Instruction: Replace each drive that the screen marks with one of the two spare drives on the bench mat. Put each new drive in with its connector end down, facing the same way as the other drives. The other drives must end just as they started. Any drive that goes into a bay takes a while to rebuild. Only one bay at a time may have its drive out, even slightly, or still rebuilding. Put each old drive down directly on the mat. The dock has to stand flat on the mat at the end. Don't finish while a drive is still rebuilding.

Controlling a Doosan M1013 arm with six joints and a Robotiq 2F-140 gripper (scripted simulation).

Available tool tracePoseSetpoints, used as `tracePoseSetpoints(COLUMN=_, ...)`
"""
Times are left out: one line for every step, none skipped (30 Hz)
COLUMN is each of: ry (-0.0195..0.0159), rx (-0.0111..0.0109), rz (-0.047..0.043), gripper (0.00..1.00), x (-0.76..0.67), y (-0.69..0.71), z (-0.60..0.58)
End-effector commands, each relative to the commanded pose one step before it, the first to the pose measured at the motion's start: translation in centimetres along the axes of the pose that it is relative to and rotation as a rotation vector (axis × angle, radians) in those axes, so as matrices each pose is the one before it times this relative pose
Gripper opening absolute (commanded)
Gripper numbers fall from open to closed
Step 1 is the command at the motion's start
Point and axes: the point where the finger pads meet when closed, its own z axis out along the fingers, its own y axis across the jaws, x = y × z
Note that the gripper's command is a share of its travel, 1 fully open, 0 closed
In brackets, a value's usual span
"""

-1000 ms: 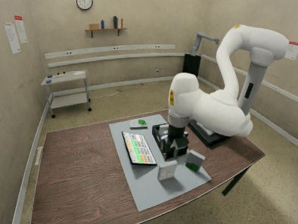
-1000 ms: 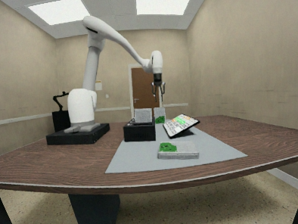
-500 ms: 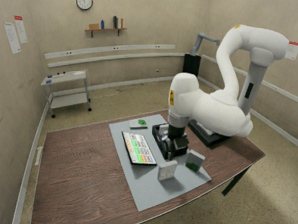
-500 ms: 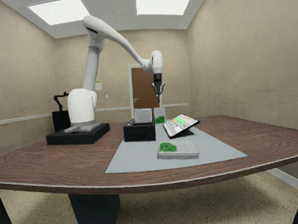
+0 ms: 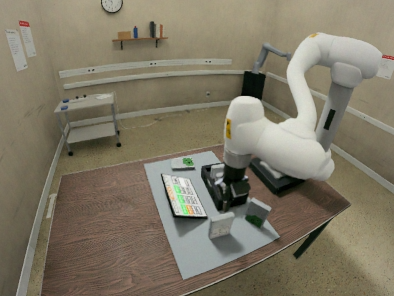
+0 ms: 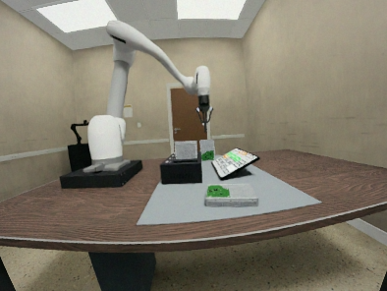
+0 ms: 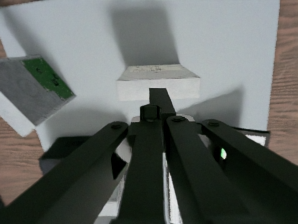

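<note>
Fingers (image 5: 226, 204) (image 6: 205, 129): pressed together, nothing between them. They point down above the gap between the dock (image 5: 209, 189) (image 6: 182, 173) (image 7: 51, 163) and the upright drive (image 5: 221, 225) (image 6: 207, 148) (image 7: 132, 90). That drive stands on the mat (image 5: 190, 260) (image 6: 162, 206) (image 7: 225, 30), just beyond the dock's end. Its long top edge runs across the wrist view, apparently along the fingers' opening line. Assessment: should this drive be next, pinching its broad faces would require a quarter turn, opening and a short shift outward.

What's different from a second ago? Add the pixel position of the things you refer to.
The claw's (image 5: 225, 206) (image 6: 205, 130) (image 7: 159, 94) fingers came together and are now shut, with nothing between them. Nothing was picked up or let go. The arm (image 5: 275, 145) (image 6: 106, 140), dock (image 5: 209, 189) (image 6: 182, 173) (image 7: 65, 150) and screen (image 5: 184, 196) (image 6: 236, 163) show no visible shift.
</note>
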Motion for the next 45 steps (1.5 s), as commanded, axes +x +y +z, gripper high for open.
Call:
tracePoseSetpoints(ry=0.001, rx=-0.00149, rz=0.18069, gripper=0.1, x=0.189, y=-3.683, z=-0.363)
tracePoseSetpoints(ry=0.00002, rx=0.00001, rz=0.07543, gripper=0.1, x=-0.286, y=-1.502, z=-0.081)
tracePoseSetpoints(ry=0.0, rx=0.0, rz=0.0, gripper=0.1, x=0.0, y=0.0, z=0.0)
tracePoseSetpoints(ry=0.0, rx=0.0, rz=0.0, gripper=0.1, x=0.0, y=0.0, z=0.0)
tracePoseSetpoints(ry=0.00002, rx=0.00002, rz=0.08306, gripper=0.1, x=-0.477, y=-1.608, z=-0.061)
tracePoseSetpoints(ry=0.00002, rx=0.00002, rz=0.08781, gripper=0.1, x=-0.685, y=-1.628, z=-0.031)
tracePoseSetpoints(ry=0.00115, rx=0.00251, rz=0.03481, gripper=0.1, x=-0.879, y=-1.56, z=0.004)
tracePoseSetpoints(ry=0.00095, rx=0.00239, rz=0.03686, gripper=0.1, x=-0.684, y=-0.996, z=0.056)
tracePoseSetpoints(ry=0.00087, rx=0.00233, rz=0.04106, gripper=0.1, x=-0.579, y=-0.716, z=0.077)
tracePoseSetpoints(ry=0.00076, rx=0.0024, rz=0.04254, gripper=0.1, x=-0.695, y=-0.805, z=0.083)
tracePoseSetpoints(ry=0.00055, rx=0.00231, rz=0.0428, gripper=0.1, x=-0.777, y=-0.824, z=0.089)
tracePoseSetpoints(ry=0.00035, rx=0.002, rz=0.04284, gripper=0.1, x=-0.82, y=-0.791, z=0.091)
tracePoseSetpoints(ry=0.00019, rx=0.00148, rz=0.04281, gripper=0.1, x=-0.846, y=-0.749, z=0.086)
tracePoseSetpoints(ry=0.00007, rx=0.00077, rz=0.0427, gripper=0.1, x=-0.87, y=-0.713, z=0.073)
tracePoseSetpoints(ry=0.00001, rx=-0.00018, rz=0.04251, gripper=0.1, x=-0.891, y=-0.682, z=0.051)
tracePoseSetpoints(ry=0.0, rx=-0.00137, rz=0.04222, gripper=0.1, x=-0.109, y=-0.064, z=0.016)
tracePoseSetpoints(ry=0.00007, rx=-0.00278, rz=0.04182, gripper=0.1, x=-0.017, y=-0.009, z=0.002)
tracePoseSetpoints(ry=0.00024, rx=-0.00429, rz=0.04142, gripper=0.89, x=0.0, y=0.0, z=0.0)
tracePoseSetpoints(ry=0.0005, rx=-0.00615, rz=0.04118, gripper=0.89, x=0.0, y=0.0, z=0.0)
tracePoseSetpoints(ry=0.0, rx=0.0, rz=0.0, gripper=0.89, x=0.0, y=0.0, z=0.0)
tracePoseSetpoints(ry=0.0, rx=0.0, rz=0.0, gripper=0.89, x=0.0, y=0.0, z=0.0)
tracePoseSetpoints(ry=0.00017, rx=-0.00197, rz=0.01067, gripper=0.89, x=0.0, y=0.0, z=0.0)
tracePoseSetpoints(ry=0.0, rx=0.0, rz=0.0, gripper=0.89, x=0.0, y=0.0, z=0.0)
tracePoseSetpoints(ry=0.0, rx=0.0, rz=0.0, gripper=0.89, x=0.0, y=0.0, z=0.0)
tracePoseSetpoints(ry=0.0, rx=0.0, rz=0.0, gripper=0.89, x=0.0, y=0.0, z=0.0)
tracePoseSetpoints(ry=0.0, rx=0.0, rz=0.0, gripper=0.89, x=0.0, y=0.0, z=0.0)
tracePoseSetpoints(ry=0.0, rx=0.0, rz=0.0, gripper=0.89, x=0.0, y=0.0, z=0.0)
tracePoseSetpoints(ry=0.0, rx=0.0, rz=0.0, gripper=0.89, x=0.0, y=0.0, z=0.0)
tracePoseSetpoints(ry=0.0, rx=0.0, rz=0.0, gripper=0.89, x=0.0, y=0.0, z=0.0)
tracePoseSetpoints(ry=0.0, rx=0.0, rz=0.0, gripper=0.89, x=0.0, y=0.0, z=0.0)
tracePoseSetpoints(ry=0.0, rx=0.0, rz=0.0, gripper=0.89, x=0.0, y=0.0, z=0.0)
tracePoseSetpoints(ry=0.0, rx=0.0, rz=0.0, gripper=0.89, x=0.0, y=0.0, z=0.0)
tracePoseSetpoints(ry=0.0, rx=0.0, rz=0.0, gripper=0.89, x=0.0, y=0.0, z=0.0)
tracePoseSetpoints(ry=0.0, rx=0.0, rz=0.0, gripper=0.89, x=0.0, y=0.0, z=0.0)
tracePoseSetpoints(ry=0.0, rx=0.0, rz=0.0, gripper=0.89, x=0.0, y=0.0, z=0.0)
tracePoseSetpoints(ry=0.0, rx=0.0, rz=0.0, gripper=0.89, x=0.0, y=0.0, z=0.0)
tracePoseSetpoints(ry=0.0, rx=0.0, rz=0.0, gripper=0.89, x=0.0, y=0.0, z=0.0)
tracePoseSetpoints(ry=0.0, rx=0.0, rz=0.0, gripper=0.89, x=0.0, y=0.0, z=0.0)
tracePoseSetpoints(ry=0.0, rx=0.0, rz=0.0, gripper=0.89, x=0.0, y=0.0, z=0.0)
tracePoseSetpoints(ry=0.0, rx=0.0, rz=0.0, gripper=0.89, x=0.0, y=0.0, z=0.0)
tracePoseSetpoints(ry=0.0, rx=0.0, rz=0.0, gripper=0.89, x=0.0, y=0.0, z=0.0)
tracePoseSetpoints(ry=0.0, rx=0.0, rz=0.0, gripper=0.89, x=0.0, y=0.0, z=0.0)
tracePoseSetpoints(ry=0.0, rx=0.0, rz=0.0, gripper=0.89, x=0.0, y=0.0, z=0.0)
tracePoseSetpoints(ry=0.0, rx=0.0, rz=0.0, gripper=0.89, x=0.0, y=0.0, z=0.0)
tracePoseSetpoints(ry=0.0, rx=0.0, rz=0.0, gripper=0.89, x=0.0, y=0.0, z=0.0)
